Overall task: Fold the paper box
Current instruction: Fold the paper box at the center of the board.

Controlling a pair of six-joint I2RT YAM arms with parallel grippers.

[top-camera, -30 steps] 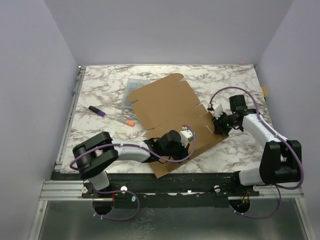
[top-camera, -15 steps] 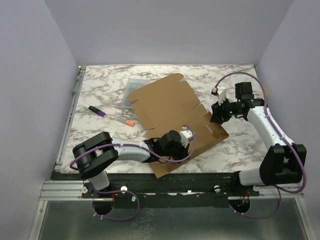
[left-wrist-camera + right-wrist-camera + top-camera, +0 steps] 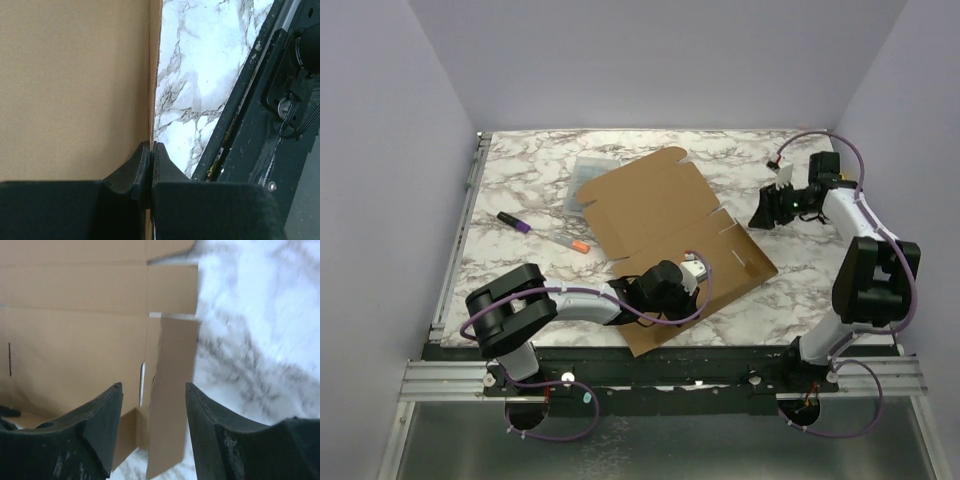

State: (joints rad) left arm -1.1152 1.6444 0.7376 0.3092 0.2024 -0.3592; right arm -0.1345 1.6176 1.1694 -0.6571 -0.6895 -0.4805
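The paper box (image 3: 655,205) is a brown cardboard sheet with flaps and slits, lying mostly flat mid-table. My left gripper (image 3: 672,296) is shut on its near flap, which stands raised. In the left wrist view the fingertips (image 3: 145,160) pinch the cardboard edge, and the sheet (image 3: 75,85) fills the left side. My right gripper (image 3: 759,217) is open and empty, off the box's right side and apart from it. In the right wrist view the open gripper (image 3: 154,390) frames a side flap (image 3: 172,390) of the box (image 3: 75,345) from a distance.
A clear plastic case (image 3: 592,170) lies behind the box's far left corner. A purple marker (image 3: 513,222) and an orange-tipped pen (image 3: 568,242) lie left of the box. The table's black front rail (image 3: 250,100) runs close to my left gripper.
My right arm has drawn back up and to the right, away from the box's right edge. The right flaps look unchanged. The left arm has not moved.
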